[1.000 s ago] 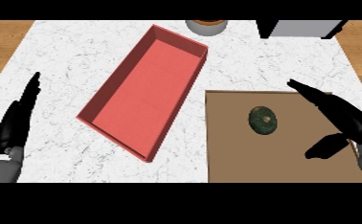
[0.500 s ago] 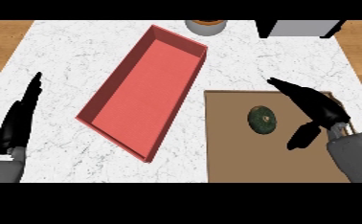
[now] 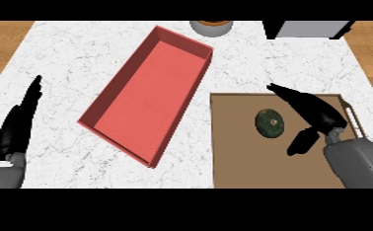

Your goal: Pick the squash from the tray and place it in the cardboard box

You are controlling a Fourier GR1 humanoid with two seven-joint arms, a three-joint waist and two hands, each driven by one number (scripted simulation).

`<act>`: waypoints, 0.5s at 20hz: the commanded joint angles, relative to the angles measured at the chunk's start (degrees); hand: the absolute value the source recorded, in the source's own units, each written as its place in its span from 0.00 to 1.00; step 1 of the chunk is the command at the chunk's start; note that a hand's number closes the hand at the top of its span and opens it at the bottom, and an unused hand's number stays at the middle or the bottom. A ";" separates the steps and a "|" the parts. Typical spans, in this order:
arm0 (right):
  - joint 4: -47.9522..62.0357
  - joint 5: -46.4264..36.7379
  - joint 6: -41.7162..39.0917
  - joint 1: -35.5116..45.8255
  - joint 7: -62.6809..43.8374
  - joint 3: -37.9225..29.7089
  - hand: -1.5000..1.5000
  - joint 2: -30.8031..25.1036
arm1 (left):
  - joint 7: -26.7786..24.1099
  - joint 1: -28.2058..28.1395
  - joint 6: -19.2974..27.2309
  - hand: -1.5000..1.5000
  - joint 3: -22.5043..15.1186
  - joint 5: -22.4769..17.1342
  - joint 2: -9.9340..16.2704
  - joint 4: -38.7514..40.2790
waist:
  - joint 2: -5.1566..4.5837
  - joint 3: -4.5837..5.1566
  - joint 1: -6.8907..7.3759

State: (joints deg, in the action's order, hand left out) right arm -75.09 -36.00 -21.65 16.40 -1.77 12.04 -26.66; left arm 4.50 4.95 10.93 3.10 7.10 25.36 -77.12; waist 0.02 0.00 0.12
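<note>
Spreading across a white marble counter [image 3: 87, 52], a red box [image 3: 149, 94] sits beside a brown tray [image 3: 233, 166] partly hidden by the right hand [image 3: 313, 111], open just beside the squash [image 3: 270, 123] lying inside. Left hand [image 3: 22, 121] rests open at the edge.

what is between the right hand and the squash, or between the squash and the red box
Nothing visible. The right hand is open just right of the squash on the brown tray, with only bare tray between them. Between the squash and the red box to its left lies only tray and bare counter.
</note>
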 commanded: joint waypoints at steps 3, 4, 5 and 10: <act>-4.52 -0.60 -3.30 -2.74 3.70 -2.67 0.00 0.25 | 3.79 -1.41 -2.27 0.50 2.14 1.43 -0.23 -5.30 | 0.04 -0.01 0.00; -5.27 -1.27 -2.96 -1.90 -1.26 0.19 0.00 5.05 | -0.89 -1.09 -1.03 0.50 1.87 1.50 -2.47 0.00 | 0.01 0.01 -0.04; -8.29 -1.08 -4.12 -2.58 -0.91 -0.30 0.00 4.28 | -1.13 3.16 -2.99 0.50 3.83 1.12 -0.43 4.28 | -0.01 0.02 -0.27; -12.36 -0.08 -8.83 -1.48 -3.66 -2.25 0.00 6.03 | 1.03 0.12 -4.74 0.50 5.07 1.78 0.32 -2.68 | 0.05 0.00 0.04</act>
State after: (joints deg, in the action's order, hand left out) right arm -85.16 -36.73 -27.16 13.37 -3.08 10.69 -22.40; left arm 4.07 5.56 8.38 6.27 9.22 24.04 -76.84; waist 0.04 0.01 0.00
